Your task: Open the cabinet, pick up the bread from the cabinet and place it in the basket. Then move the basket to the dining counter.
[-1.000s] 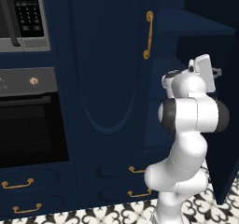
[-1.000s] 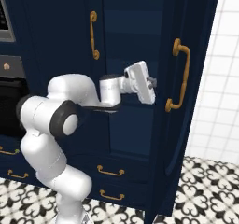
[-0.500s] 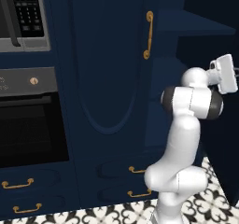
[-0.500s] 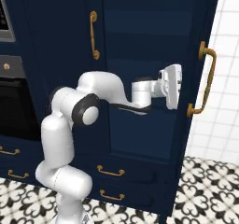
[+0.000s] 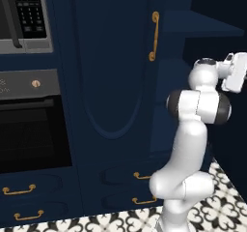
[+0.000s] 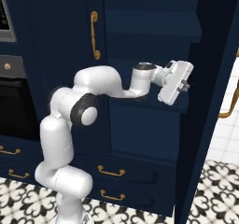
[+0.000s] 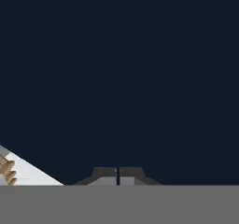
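Cabinet (image 6: 149,41) work is the step in hand: I judge the opening to be nearly finished, with the bread and the basket not yet dealt with. From the left of the right base view, the microwave (image 5: 24,18) and oven (image 5: 29,124) sit in the navy wall, then comes the cabinet's left door (image 5: 111,71), closed, with its curved brass handle (image 5: 154,35). Right of that handle the cabinet stands open, showing dark navy shelves (image 6: 154,29). The gripper (image 6: 186,85) hangs in front of a shelf edge, jaws nearly shut on nothing; in the hand view the two tips show a thin gap between them, facing plain navy. Farthest right, the right door (image 6: 205,101) is swung out edge-on, its brass handle (image 6: 231,108) just past it. No bread can be made out on the shelves, which are too dark to read. Next, I judge, the jaws must release and the arm reach into the shelves once the bread is located.
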You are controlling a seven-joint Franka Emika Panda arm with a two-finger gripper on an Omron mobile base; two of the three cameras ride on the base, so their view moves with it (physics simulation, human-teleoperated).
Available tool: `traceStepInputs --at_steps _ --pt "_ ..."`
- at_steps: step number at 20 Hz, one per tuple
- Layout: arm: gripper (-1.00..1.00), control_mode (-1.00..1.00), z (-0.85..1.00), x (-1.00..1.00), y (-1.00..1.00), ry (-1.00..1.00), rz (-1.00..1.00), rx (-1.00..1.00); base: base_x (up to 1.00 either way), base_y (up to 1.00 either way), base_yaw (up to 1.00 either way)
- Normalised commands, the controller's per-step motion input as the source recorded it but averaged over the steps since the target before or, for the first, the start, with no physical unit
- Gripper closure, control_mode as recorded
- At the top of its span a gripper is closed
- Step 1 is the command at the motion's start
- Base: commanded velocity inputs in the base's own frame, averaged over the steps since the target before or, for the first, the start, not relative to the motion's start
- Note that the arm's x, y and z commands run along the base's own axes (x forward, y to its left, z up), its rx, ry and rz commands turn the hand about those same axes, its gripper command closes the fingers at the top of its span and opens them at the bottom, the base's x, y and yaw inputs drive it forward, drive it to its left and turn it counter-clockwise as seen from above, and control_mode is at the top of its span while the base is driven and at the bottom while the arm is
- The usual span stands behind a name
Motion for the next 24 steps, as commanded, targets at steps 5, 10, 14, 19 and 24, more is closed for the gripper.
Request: traceStepInputs --at_steps 5,10,14,19,24 --pt "1.0 -1.0 0.0 -0.95 1.0 -0.24 0.0 0.36 0.0 0.0 0.0" --pt "1.0 -1.0 0.0 -0.47 1.0 -0.31 0.06 0.39 0.0 0.0 0.0" --pt "1.0 -1.0 0.0 -0.28 1.0 -0.55 0.03 0.45 0.0 0.0 0.0" --pt "1.0 -1.0 -0.06 -0.29 1.0 -0.77 0.01 0.53 0.0 0.0 0.0" --pt "1.0 -1.0 0.0 -0.26 1.0 -0.88 -0.02 0.5 0.0 0.0 0.0"
